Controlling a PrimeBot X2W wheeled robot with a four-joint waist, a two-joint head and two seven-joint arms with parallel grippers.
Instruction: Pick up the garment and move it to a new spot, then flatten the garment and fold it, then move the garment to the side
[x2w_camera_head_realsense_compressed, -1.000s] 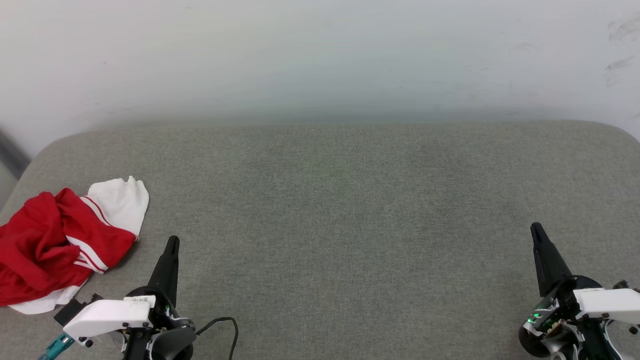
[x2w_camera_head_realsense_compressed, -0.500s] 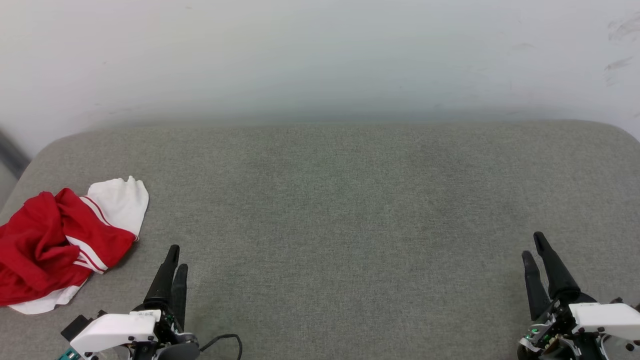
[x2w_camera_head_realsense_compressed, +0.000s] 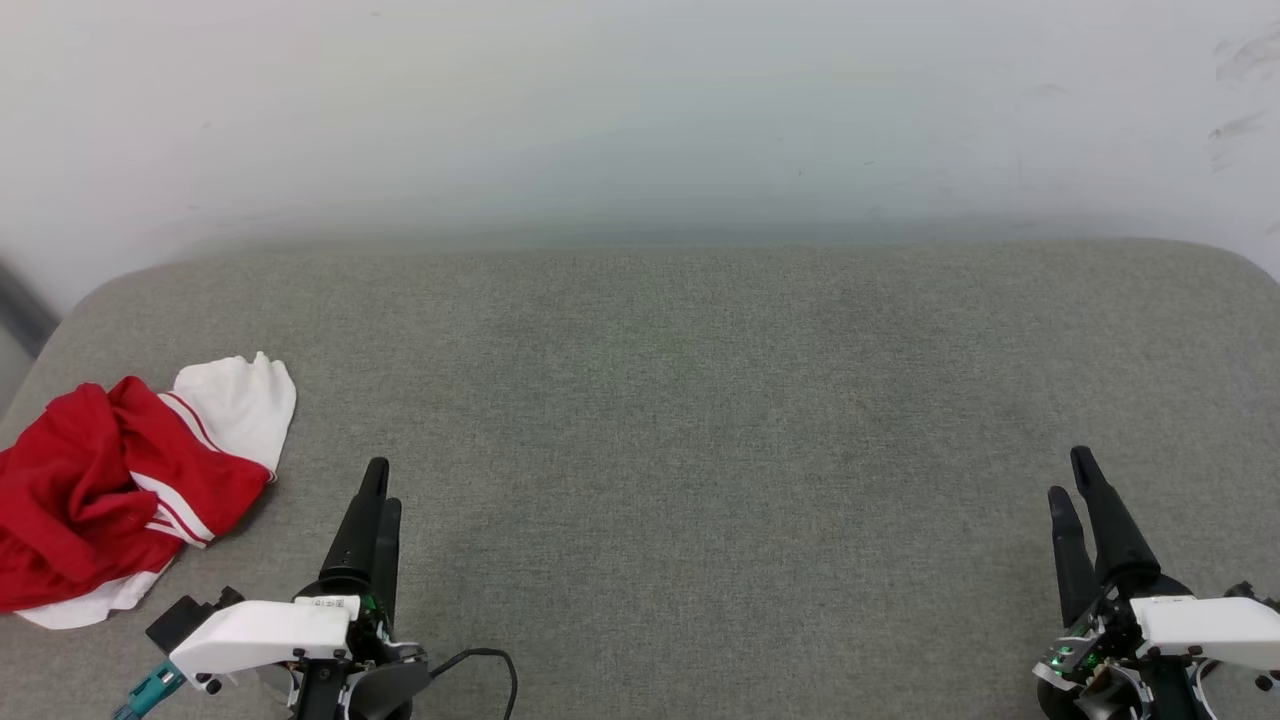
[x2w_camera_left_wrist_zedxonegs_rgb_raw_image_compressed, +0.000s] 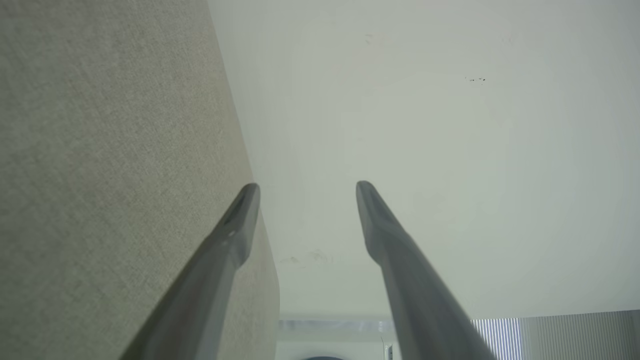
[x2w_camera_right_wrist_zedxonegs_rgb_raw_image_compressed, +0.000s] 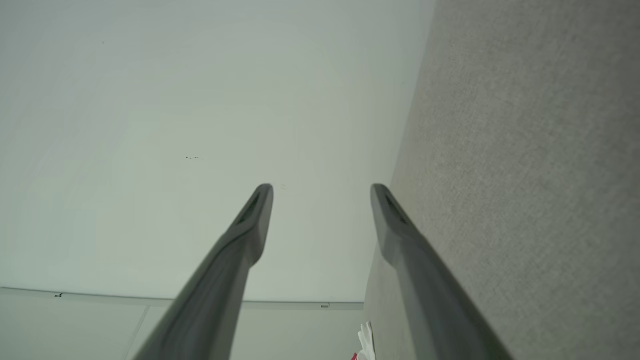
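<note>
- Your left gripper: fingers spread, grasping nothing, near the crumpled garment, not touching it.
- Your right gripper: likewise spread, empty, well apart across the grey cushion.

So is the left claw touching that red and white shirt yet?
Apart. The head view shows bare grey cushion between the open left gripper and the crumpled red jersey.
</note>
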